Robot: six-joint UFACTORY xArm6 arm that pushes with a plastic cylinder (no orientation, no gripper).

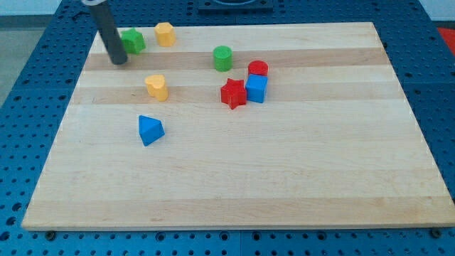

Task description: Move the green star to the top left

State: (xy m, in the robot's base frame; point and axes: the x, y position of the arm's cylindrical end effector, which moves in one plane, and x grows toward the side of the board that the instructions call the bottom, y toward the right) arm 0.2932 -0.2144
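Observation:
The green star (133, 40) lies near the board's top left corner. My tip (118, 61) rests on the board just left of and slightly below the green star, close to it or touching it; I cannot tell which. The dark rod rises from there toward the view's top left.
A yellow block (165, 33) sits right of the green star. A yellow heart (157, 87) and a blue triangle (150, 130) lie lower down. A green cylinder (223, 57), red cylinder (258, 69), blue cube (257, 89) and red star (232, 93) cluster at centre. The wooden board (284, 178) lies on blue pegboard.

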